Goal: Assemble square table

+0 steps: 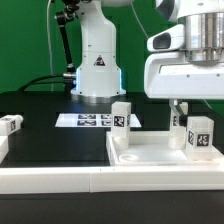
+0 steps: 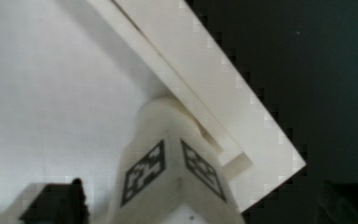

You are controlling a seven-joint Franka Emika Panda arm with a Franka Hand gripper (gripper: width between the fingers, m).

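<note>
Claw (image 1: 184,108) jaws apart, we see nothing held, above the tagged leg (image 1: 199,138) standing upright at the exterior view's right corner of the white square tabletop (image 1: 150,155); another leg (image 1: 121,117) stands behind. Black table (image 1: 50,135), green backdrop. Wrist view adds the leg (image 2: 172,160) against the rim.

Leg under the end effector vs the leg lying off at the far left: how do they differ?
The leg under the end effector stands upright on the tabletop slab; the far-left leg lies on its side on the black table, apart from the slab. The first sits at the slab's corner on the exterior view's right, just below the open end effector; the second has a white piece right beside it. Both are short white blocks with black-and-white tags.
</note>
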